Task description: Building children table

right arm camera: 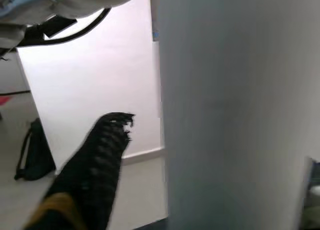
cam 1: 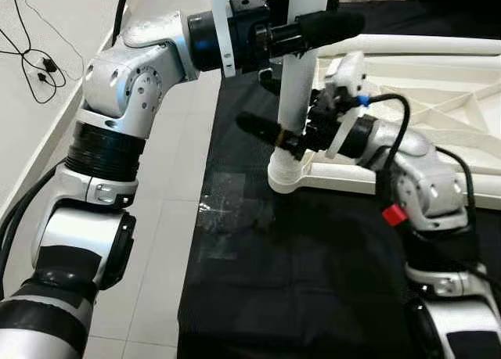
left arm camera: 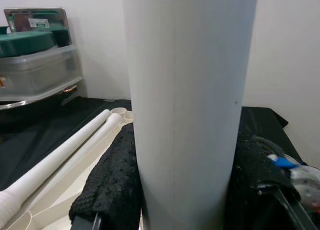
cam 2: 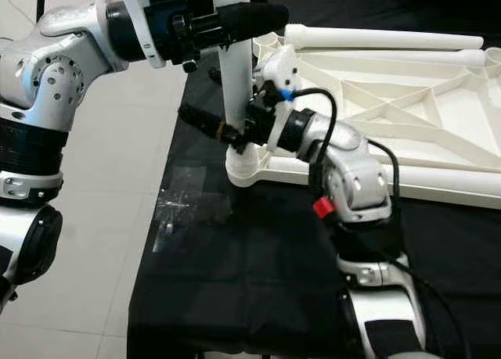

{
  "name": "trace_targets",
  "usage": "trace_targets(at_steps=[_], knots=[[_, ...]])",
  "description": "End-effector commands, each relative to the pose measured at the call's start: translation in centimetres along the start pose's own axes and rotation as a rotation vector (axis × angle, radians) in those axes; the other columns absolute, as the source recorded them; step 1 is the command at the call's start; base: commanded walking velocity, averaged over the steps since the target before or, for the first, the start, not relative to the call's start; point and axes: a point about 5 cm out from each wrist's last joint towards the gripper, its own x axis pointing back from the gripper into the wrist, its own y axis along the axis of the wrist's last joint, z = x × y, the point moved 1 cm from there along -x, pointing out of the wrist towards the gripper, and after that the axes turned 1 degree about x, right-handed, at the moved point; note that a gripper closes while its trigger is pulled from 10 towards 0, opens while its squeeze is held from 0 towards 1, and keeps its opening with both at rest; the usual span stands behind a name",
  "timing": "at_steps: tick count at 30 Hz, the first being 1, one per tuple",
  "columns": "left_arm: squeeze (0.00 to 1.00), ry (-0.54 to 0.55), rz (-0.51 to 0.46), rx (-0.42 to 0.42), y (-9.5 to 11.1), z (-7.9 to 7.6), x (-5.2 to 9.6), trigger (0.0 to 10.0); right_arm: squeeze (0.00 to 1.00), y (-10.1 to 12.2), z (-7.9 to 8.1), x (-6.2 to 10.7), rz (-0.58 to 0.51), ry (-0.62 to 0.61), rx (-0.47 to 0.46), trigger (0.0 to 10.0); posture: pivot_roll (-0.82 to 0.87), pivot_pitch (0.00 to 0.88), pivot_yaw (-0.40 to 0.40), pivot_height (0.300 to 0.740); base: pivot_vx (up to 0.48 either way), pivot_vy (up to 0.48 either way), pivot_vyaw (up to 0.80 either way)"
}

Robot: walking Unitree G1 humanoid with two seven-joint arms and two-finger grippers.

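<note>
- Standing upright in the tabletop's [cam 1: 438, 70] corner socket, one leg [cam 1: 297, 77] was clamped by left gripper [cam 1: 301, 32] high, right gripper [cam 1: 283, 136] open around it low.
- Spare legs [cam 2: 383, 38] lay unfitted.

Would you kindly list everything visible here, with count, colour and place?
Upright table leg: one, white, standing in the tabletop's corner socket.
Tabletop: one, cream, upside down on the cloth.
Loose table legs: three, white, two lying along the tabletop's far edge, one along its near edge.
Cloth: one, black, under everything.
Storage bins: stacked, green and clear, by the wall.
Cables: black, on the floor.
Left claw: black, gripping the leg high.
Right claw: black, open around it low.
</note>
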Motion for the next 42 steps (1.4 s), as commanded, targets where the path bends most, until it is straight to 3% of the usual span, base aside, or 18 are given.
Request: trace_targets(at_steps=[1, 14, 15, 16, 23, 27, 29, 31, 32, 34, 35, 37, 38, 40, 41, 42], knots=[[0.00, 0.011, 0.039, -0.013, -0.4, 0.0, 0.2, 0.0, 0.00, 0.1, 0.7, -0.4, -0.020, 0.079, -0.003, 0.0, 0.07, 0.293, 0.062, 0.740, 0.000, 0.000, 0.00], [0.00, 0.006, 0.040, -0.015, -0.5, 0.0, 0.1, 0.0, 0.00, -0.2, 0.5, -0.7, 0.011, 0.100, 0.061, 0.0, 0.07, 0.290, 0.063, 0.740, 0.000, 0.000, 0.00], [0.18, 0.009, 0.038, -0.013, -0.5, -0.1, 0.1, 1.7, 0.00, -0.3, 0.5, -0.7, 0.002, 0.068, 0.067, 0.0, 0.07, 0.288, 0.064, 0.740, 0.000, 0.000, 0.00], [1.00, 0.015, 0.041, -0.008, -0.5, 0.0, 0.2, 10.0, 0.00, -0.4, 0.7, -0.7, -0.004, 0.057, 0.068, 0.0, 0.07, 0.288, 0.064, 0.740, 0.000, 0.000, 0.00], [1.00, -0.005, 0.030, -0.007, -0.1, -0.5, 0.5, 10.0, 0.00, -1.2, 1.8, -0.7, 0.002, -0.008, 0.078, 0.0, 0.06, 0.284, 0.065, 0.740, 0.000, 0.000, 0.00], [1.00, 0.012, -0.011, -0.028, 1.5, -0.9, 1.3, 10.0, 0.00, -2.7, 2.9, -1.0, 0.058, -0.166, 0.039, 0.0, 0.06, 0.282, 0.061, 0.740, 0.000, 0.000, 0.00], [1.00, 0.012, -0.011, -0.028, 1.5, -0.9, 1.3, 10.0, 0.00, -2.7, 2.9, -1.0, 0.058, -0.166, 0.039, 0.0, 0.06, 0.282, 0.061, 0.740, 0.000, 0.000, 0.00], [1.00, 0.029, -0.028, -0.034, 2.1, -1.0, 1.9, 10.0, 0.00, -3.7, 3.2, -1.4, 0.101, -0.288, 0.007, 0.0, 0.05, 0.277, 0.052, 0.740, 0.000, 0.000, 0.00], [1.00, 0.029, -0.028, -0.034, 2.1, -1.0, 1.9, 10.0, 0.00, -3.7, 3.2, -1.4, 0.101, -0.288, 0.007, 0.0, 0.05, 0.277, 0.052, 0.740, 0.000, 0.000, 0.00], [1.00, 0.063, -0.051, -0.036, 2.9, -1.2, 2.9, 10.0, 0.00, -5.2, 3.3, -1.5, 0.206, -0.454, 0.015, 0.0, 0.05, 0.277, 0.045, 0.740, 0.000, 0.000, 0.00], [1.00, 0.063, -0.051, -0.036, 2.9, -1.2, 2.9, 10.0, 0.00, -5.2, 3.3, -1.5, 0.206, -0.454, 0.015, 0.0, 0.05, 0.277, 0.045, 0.740, 0.000, 0.000, 0.00], [1.00, 0.094, -0.085, -0.029, 4.2, -1.8, 4.7, 10.0, 0.00, -6.9, 3.1, -0.4, 0.341, -0.686, 0.012, 0.0, 0.06, 0.280, 0.031, 0.740, 0.000, 0.000, 0.00], [1.00, 0.094, -0.085, -0.029, 4.2, -1.8, 4.7, 10.0, 0.00, -6.9, 3.1, -0.4, 0.341, -0.686, 0.012, 0.0, 0.06, 0.280, 0.031, 0.740, 0.000, 0.000, 0.00], [1.00, 0.124, -0.085, -0.033, 4.7, -2.5, 6.4, 10.0, 0.00, -7.3, 3.1, 0.4, 0.371, -0.807, 0.023, 0.0, 0.07, 0.282, 0.026, 0.740, 0.000, 0.000, 0.00], [1.00, 0.124, -0.085, -0.033, 4.7, -2.5, 6.4, 10.0, 0.00, -7.3, 3.1, 0.4, 0.371, -0.807, 0.023, 0.0, 0.07, 0.282, 0.026, 0.740, 0.000, 0.000, 0.00], [1.00, 0.156, -0.070, -0.038, 4.8, -2.7, 7.2, 10.0, 0.00, -7.2, 3.2, 0.4, 0.364, -0.834, 0.023, 0.0, 0.07, 0.283, 0.024, 0.740, 0.000, 0.000, 0.00]])
